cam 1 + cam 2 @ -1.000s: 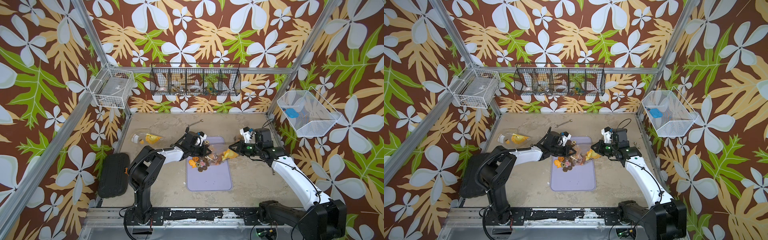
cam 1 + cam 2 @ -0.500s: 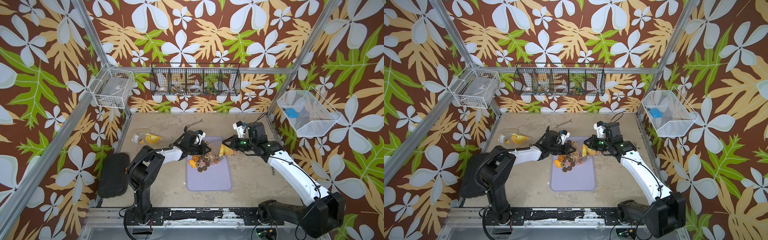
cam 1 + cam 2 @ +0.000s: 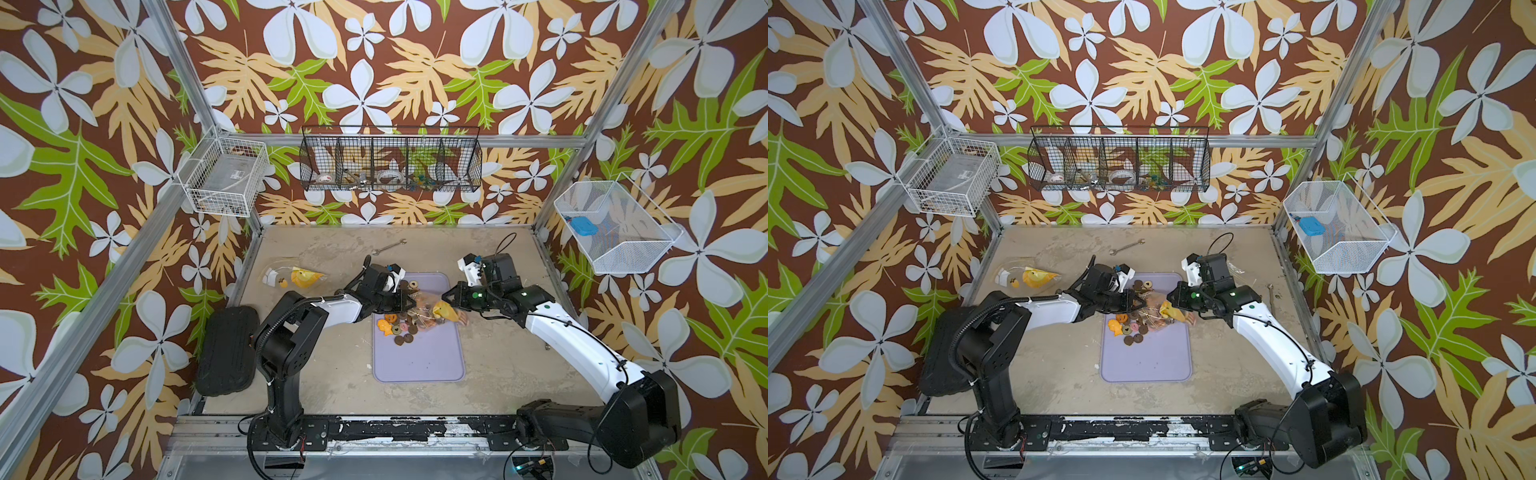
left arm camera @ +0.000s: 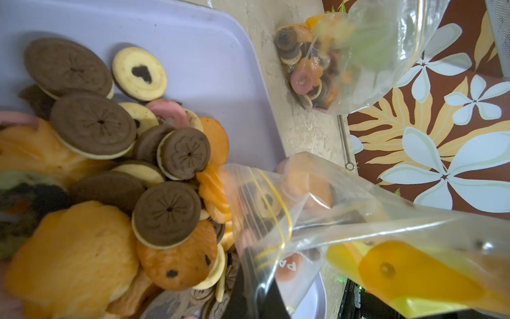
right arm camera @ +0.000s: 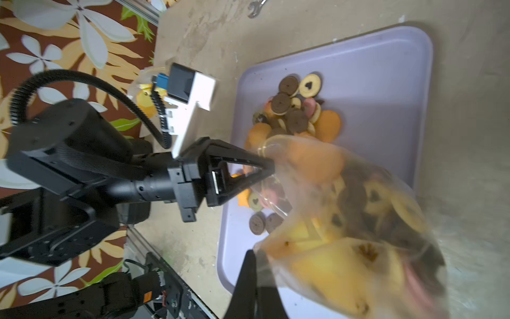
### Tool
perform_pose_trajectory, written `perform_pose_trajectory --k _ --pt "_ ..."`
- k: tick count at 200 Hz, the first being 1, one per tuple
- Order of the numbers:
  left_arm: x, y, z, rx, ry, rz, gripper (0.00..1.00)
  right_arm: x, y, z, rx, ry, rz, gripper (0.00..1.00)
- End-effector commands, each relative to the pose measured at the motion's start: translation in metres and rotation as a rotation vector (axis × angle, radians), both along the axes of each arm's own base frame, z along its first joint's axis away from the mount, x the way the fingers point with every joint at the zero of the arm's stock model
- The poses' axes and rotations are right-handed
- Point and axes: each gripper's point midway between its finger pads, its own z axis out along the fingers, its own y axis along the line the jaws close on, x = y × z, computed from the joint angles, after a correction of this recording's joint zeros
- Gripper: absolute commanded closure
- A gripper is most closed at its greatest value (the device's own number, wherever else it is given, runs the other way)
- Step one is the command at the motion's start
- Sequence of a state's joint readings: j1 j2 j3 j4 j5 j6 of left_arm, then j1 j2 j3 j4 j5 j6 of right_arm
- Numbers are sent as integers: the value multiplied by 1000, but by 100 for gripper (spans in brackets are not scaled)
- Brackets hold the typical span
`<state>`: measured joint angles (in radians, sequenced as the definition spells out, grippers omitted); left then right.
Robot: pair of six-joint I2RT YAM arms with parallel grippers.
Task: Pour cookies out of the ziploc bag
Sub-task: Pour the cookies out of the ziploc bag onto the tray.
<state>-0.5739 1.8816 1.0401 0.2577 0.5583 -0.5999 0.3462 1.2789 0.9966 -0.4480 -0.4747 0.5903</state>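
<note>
A clear ziploc bag hangs between both grippers over the lilac tray. My left gripper is shut on the bag's mouth edge. My right gripper is shut on the bag's other end, a little higher. Several cookies, brown, tan, pink and orange, lie heaped on the tray below the mouth. More of them still sit inside the bag. In the left wrist view my left gripper pinches the plastic beside the heap.
Another clear bag with yellow contents lies on the table at the back left. A further bag of biscuits lies past the tray's edge. A wrench lies behind the tray. A black pad sits by the left arm's base.
My right gripper has moved left toward the left gripper with its end of the bag, bunching the bag over the tray. The left gripper has stayed nearly still.
</note>
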Motion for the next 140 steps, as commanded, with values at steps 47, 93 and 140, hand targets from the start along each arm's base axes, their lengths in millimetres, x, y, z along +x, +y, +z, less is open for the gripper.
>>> perform_pose_trajectory --k 47,93,140 --pt "7 -4 21 -21 -29 -8 100 -16 -60 -18 -100 -15 -111 66" --pt "7 -3 8 3 -6 -8 100 -46 -87 -27 -58 -46 -217 0" --pt "7 -2 6 10 -3 -8 100 -45 -89 -61 84 10 -262 0"
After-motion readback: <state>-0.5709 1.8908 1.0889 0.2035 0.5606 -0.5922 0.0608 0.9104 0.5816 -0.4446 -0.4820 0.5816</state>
